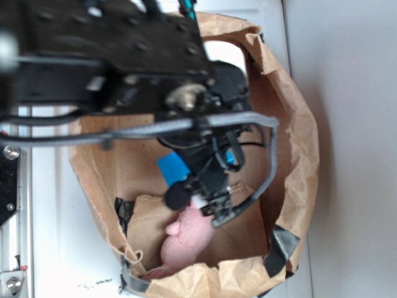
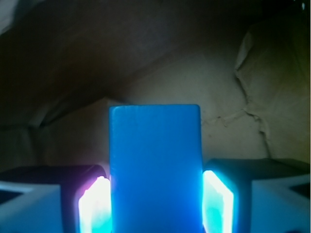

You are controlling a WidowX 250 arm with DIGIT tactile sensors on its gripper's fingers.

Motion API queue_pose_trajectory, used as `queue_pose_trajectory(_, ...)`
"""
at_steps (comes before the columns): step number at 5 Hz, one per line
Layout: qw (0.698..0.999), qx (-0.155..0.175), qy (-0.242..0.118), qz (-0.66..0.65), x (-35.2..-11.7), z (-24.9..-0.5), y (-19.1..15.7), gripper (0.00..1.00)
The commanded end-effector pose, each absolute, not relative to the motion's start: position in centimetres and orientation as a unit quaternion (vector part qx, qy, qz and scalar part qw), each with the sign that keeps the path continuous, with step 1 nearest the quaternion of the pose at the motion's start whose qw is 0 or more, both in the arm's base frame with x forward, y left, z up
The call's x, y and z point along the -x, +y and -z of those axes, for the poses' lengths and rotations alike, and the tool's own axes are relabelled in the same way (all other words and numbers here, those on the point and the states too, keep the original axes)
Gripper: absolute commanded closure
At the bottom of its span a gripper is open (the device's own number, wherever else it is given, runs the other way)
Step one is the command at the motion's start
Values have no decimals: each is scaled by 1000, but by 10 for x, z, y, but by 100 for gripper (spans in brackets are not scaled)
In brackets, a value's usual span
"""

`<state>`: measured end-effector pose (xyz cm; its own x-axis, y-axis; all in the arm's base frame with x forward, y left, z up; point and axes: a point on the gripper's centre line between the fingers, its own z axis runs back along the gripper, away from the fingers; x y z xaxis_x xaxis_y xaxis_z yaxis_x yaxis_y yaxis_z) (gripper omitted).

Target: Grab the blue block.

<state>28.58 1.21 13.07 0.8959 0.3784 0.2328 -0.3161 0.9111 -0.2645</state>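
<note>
In the wrist view the blue block (image 2: 154, 167) stands right between the two fingers (image 2: 95, 206), its long axis running straight out ahead of the camera, along the fingers and not across them. Both pads glow bright at the block's left and right long edges, w/ no gap visible on either side, so the fingers look narrowed onto the block's short width and touching it. Whether they're really squeezing or just resting on it can't be told from this view.

In the exterior view the gripper (image 1: 205, 186) is down inside the brown paper bag (image 1: 298, 124), which sits on the white counter (image 1: 347, 93). Only a bit of blue shows there, up-left of the gripper w/ a sliver at its other side (arm and cables hide the rest). The pink plush toy (image 1: 186, 236) lies just below the gripper, near the bag's lower rim; looks close to the fingers, maybe brushing them, can't be sure.

So the relation that matters is already lined up: block centred, no sideways offset. Judgement: the grab is at or nearly at closure. Next likely needs a firm pinch, then a straight lift clear of the bag walls. Risk: smooth faces could slip, and the plush could snag on the way up.
</note>
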Motion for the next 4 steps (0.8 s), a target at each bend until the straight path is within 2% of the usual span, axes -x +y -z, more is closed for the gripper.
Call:
queue_pose_trajectory(1, 981, 47, -138, -125, -272, -189, 17, 100)
queue_pose_trajectory(2, 985, 3, -115, -130, -272, -187, 18, 100)
queue_pose_trajectory(3, 981, -9, -130, -143, -265, -178, 15, 100)
queue_pose_trajectory(4, 979, -26, -134, -149, -267, -170, 12, 100)
